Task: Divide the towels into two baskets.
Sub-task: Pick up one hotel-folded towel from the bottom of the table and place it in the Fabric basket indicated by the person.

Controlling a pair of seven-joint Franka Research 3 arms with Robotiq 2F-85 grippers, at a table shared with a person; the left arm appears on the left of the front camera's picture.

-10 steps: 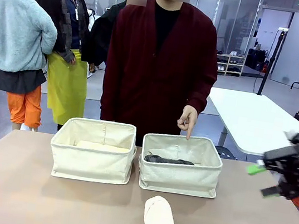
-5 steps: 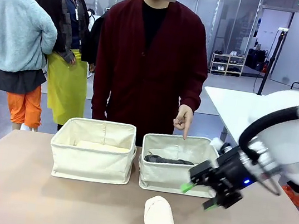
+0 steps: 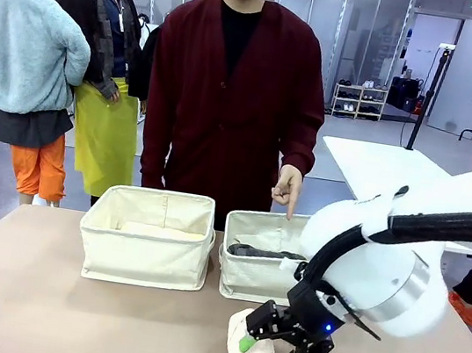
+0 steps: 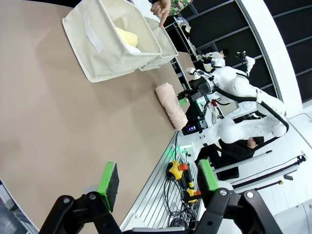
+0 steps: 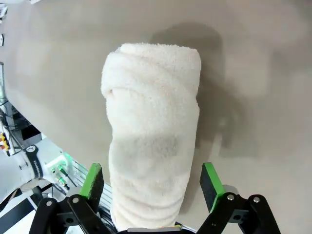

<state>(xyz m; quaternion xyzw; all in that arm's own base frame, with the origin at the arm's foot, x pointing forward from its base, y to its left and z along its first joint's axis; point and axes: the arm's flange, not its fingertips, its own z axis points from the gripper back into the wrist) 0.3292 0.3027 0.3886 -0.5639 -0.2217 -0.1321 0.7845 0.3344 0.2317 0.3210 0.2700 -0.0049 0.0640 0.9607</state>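
Cream-pink terry, rolled into a thick soft cylinder with a folded end, lies between the spread green pads of the right pincer [image 3: 266,351], which hangs low over the towel [image 5: 152,131] without pinching it, one pad at each long side. The roll rests on the tan counter [image 3: 56,309] near the robot-side edge, about midway along it, its long axis running from that edge toward the baskets. Behind it stand the two cream canvas bins side by side toward the far edge: the right basket [image 3: 243,275], with a dark grey towel [image 3: 253,252] lying inside, and the left basket [image 3: 144,256], with a pale yellow towel [image 4: 127,39] in it. A person's hand [image 3: 289,187] points a finger down over the right basket. The left pincer [image 4: 158,178] hovers spread and empty above the counter's left part. A second ago the right pincer was off by the counter's right edge; it has since swung in and come down over the roll.
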